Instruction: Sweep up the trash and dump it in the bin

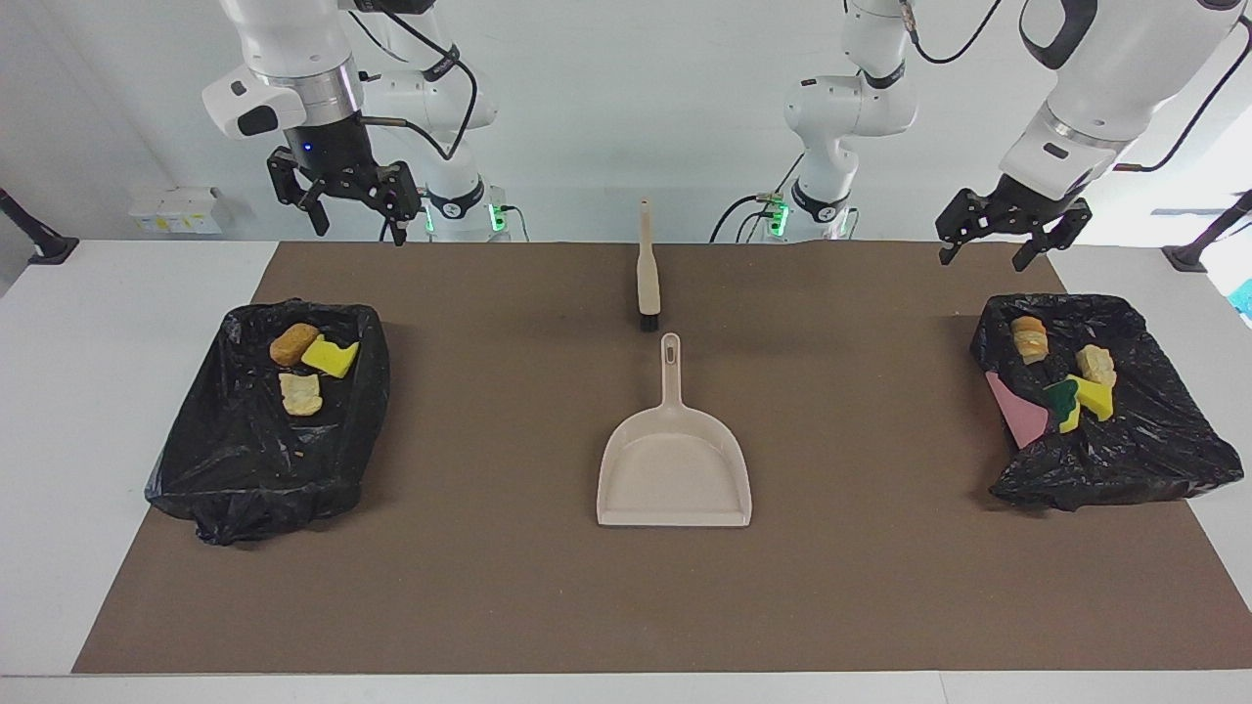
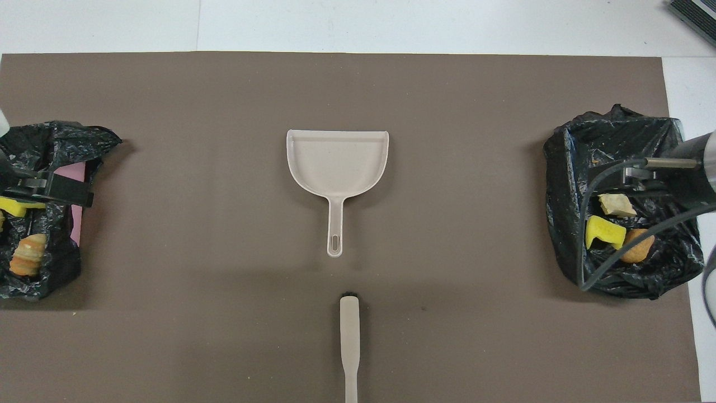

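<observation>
Mostly trash [image 1: 331, 357] looks small, yellow, beige, orange-brown.

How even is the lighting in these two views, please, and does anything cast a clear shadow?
Facing view: soft, even light; the dustpan and both bins throw only faint shadows on the brown mat. Overhead view: the same, with a dim, diffuse shadow band across the mat near the brush.

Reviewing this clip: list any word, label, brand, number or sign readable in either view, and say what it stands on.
No readable text in either view.
Dustpan: no lettering shows.
Brush: no lettering shows.
Black bin liners: unmarked.
White boxes by the wall: any print too small to read.
</observation>
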